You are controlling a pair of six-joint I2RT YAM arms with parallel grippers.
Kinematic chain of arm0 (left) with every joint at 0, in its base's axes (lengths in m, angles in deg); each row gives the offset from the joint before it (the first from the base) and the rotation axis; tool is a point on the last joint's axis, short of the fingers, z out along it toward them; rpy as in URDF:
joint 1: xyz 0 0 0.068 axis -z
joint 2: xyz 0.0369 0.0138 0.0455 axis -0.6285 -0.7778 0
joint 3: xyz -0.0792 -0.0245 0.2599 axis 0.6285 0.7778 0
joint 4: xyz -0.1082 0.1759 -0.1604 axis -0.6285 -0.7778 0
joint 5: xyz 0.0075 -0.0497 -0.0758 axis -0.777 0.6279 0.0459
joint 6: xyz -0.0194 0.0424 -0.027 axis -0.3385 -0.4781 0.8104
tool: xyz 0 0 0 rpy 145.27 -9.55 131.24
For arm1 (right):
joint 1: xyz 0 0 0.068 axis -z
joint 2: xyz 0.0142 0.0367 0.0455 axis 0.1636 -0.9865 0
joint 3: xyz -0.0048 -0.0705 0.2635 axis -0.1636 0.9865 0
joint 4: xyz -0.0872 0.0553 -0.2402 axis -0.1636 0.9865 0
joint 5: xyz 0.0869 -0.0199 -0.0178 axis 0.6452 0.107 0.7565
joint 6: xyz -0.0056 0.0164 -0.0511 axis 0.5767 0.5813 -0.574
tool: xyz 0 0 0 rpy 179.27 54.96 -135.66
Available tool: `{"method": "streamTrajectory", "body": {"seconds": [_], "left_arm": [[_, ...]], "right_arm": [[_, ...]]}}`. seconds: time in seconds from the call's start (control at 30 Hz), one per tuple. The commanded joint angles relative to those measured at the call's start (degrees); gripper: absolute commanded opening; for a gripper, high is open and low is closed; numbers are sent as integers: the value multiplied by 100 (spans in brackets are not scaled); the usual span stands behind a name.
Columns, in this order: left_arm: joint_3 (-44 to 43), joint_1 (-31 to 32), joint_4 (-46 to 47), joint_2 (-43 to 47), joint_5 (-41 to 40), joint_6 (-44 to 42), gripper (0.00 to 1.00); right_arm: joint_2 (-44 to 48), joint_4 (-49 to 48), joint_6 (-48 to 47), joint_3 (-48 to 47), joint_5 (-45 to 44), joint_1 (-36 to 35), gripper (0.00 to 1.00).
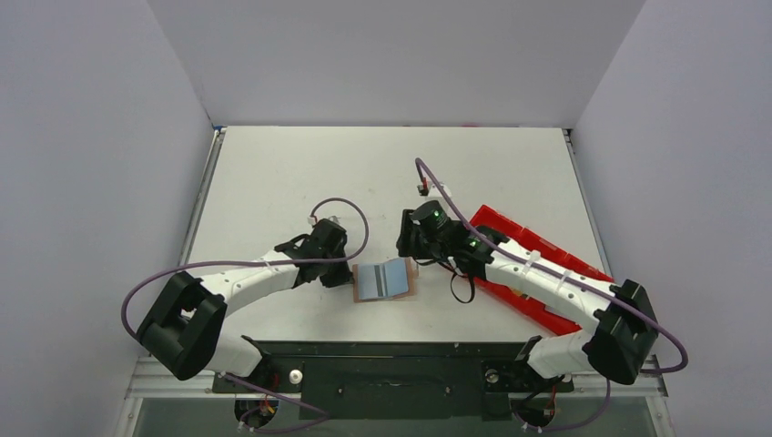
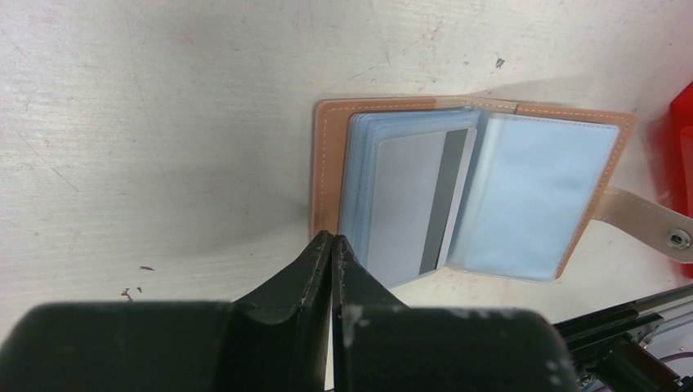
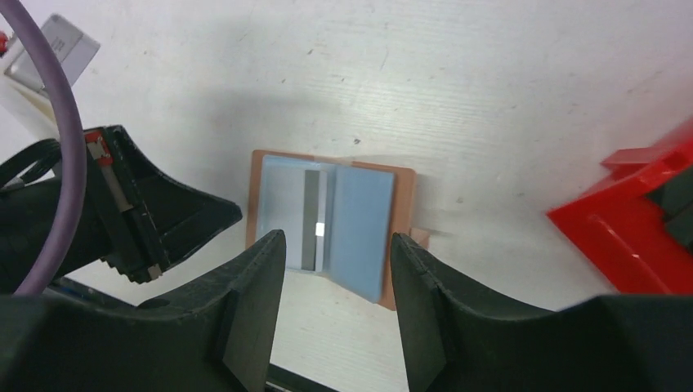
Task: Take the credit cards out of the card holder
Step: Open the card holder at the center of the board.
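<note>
The card holder (image 1: 384, 280) lies open on the table, brown leather with light blue panels. A grey card with a dark stripe (image 2: 417, 204) sits in its left sleeve stack. The strap tab (image 2: 646, 220) sticks out on the right. My left gripper (image 2: 333, 238) is shut, its tips at the holder's near left corner, with nothing visible between them. It stands at the holder's left edge in the top view (image 1: 349, 276). My right gripper (image 3: 337, 245) is open and empty, hovering above the holder (image 3: 359, 220), just beyond its far right corner in the top view (image 1: 407, 246).
A long red plastic tray (image 1: 537, 309) lies under the right arm, right of the holder, and shows in the right wrist view (image 3: 637, 237). The table's near edge is just below the holder.
</note>
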Motion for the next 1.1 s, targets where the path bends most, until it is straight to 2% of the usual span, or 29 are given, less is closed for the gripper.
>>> {"method": "streamTrajectory", "body": {"seconds": [0.0, 0.53, 0.73, 0.8, 0.87, 0.9, 0.97, 1.07], "left_arm": [[-352, -16, 35, -11, -36, -140, 0], [-391, -8, 160, -278, -1, -181, 0], [-368, -1, 224, -414, -1, -181, 0], [-353, 5, 257, -445, -1, -174, 0], [-330, 11, 283, -467, -1, -165, 0], [-314, 13, 301, -474, -1, -160, 0], [-309, 18, 329, -490, 121, -142, 0], [-297, 27, 350, -494, 140, -128, 0]], "right_arm": [[-502, -376, 305, 96, 438, -159, 46], [-1513, -1011, 336, 502, 564, -110, 48], [-1728, -1194, 395, 546, 710, -107, 45], [-1753, -1267, 446, 563, 773, -117, 41], [-1795, -1310, 477, 548, 821, -135, 32], [-1836, -1301, 482, 536, 791, -161, 22], [-1931, -1127, 466, 463, 647, -208, 13], [-2053, -927, 401, 325, 395, -318, 9]]}}
